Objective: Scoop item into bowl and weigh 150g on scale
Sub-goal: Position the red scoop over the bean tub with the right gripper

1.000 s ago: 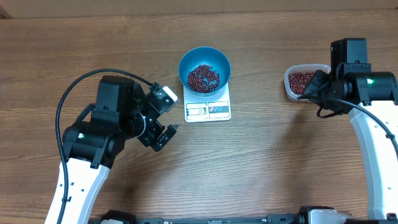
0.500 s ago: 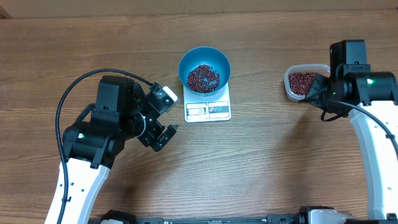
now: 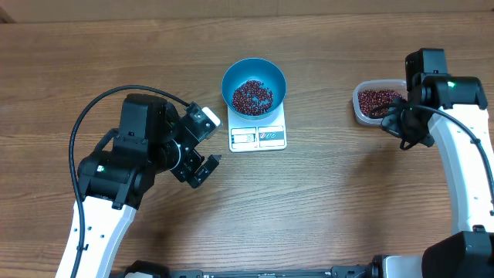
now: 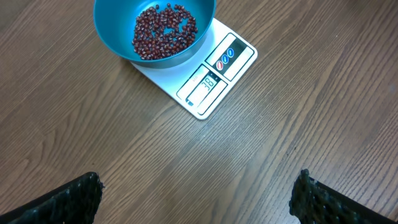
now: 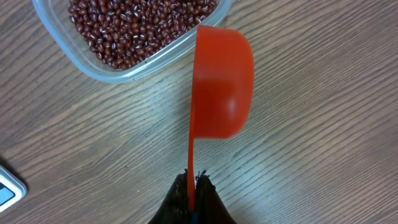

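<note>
At 12 o'clock, bowl point(image 3: 228, 80) of beans point(image 3: 252, 96) sits on scale point(image 3: 258, 137); at 3 o'clock, right gripper point(image 5: 193, 186) clamped on red scoop point(image 5: 221, 87) beside tub point(image 5: 93, 71); at 8 o'clock, left gripper point(image 3: 206, 145) spread, empty.

Robotics lab, by the look of it: wood-grain bench point(image 3: 324, 208) flanked by white-and-black left arm point(image 3: 127, 166) and right arm point(image 3: 463, 185), black cabling point(image 3: 140, 89) looping loose, with scale point(image 3: 258, 137), bowl point(image 3: 254, 71) of beans point(image 3: 252, 97) and clear tub point(image 3: 356, 104) set out on top.

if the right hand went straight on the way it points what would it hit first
Likely the bare table beside the clear tub: the red scoop held in the right hand leads, its tip just outside the tub's rim. Height is unclear.
</note>
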You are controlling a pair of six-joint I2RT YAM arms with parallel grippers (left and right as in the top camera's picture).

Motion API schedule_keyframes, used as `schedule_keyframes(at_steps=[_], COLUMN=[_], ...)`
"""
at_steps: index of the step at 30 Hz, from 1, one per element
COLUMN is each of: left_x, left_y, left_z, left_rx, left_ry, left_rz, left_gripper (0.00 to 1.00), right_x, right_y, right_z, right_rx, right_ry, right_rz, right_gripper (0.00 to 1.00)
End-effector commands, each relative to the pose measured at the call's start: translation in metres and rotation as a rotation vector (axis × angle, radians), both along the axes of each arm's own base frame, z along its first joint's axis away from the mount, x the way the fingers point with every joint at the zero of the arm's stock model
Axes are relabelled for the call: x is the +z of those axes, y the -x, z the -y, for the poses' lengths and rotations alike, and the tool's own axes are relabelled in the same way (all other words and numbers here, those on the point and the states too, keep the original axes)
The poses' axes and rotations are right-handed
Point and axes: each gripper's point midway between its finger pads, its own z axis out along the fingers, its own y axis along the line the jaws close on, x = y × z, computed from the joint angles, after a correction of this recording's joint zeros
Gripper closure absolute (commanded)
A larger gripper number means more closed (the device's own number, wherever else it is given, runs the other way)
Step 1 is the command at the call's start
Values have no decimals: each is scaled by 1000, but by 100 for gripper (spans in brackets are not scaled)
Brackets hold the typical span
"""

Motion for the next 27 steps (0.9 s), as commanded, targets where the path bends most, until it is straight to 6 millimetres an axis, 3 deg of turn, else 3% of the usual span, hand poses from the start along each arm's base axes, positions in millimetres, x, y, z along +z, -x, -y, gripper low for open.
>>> schedule_keyframes(at_steps=[1,13,20,27], left_x=[9,9,9,9], left_y=[-5,-5,-5,-5], left_z=[-1,-1,-1,-1], left_rx=[15,15,15,15], left_ry=[9,8,9,9], left_rz=[20,20,20,20], left_gripper=[0,0,0,0], right_x=[10,13,12,-21], right_y=[-3,-16,-53,-72], right_z=[5,8,10,15], right_rx=[42,141,224,380], right_ry=[28,65,99,157], right_rz=[15,50,145,54], right_gripper=[96,96,96,96])
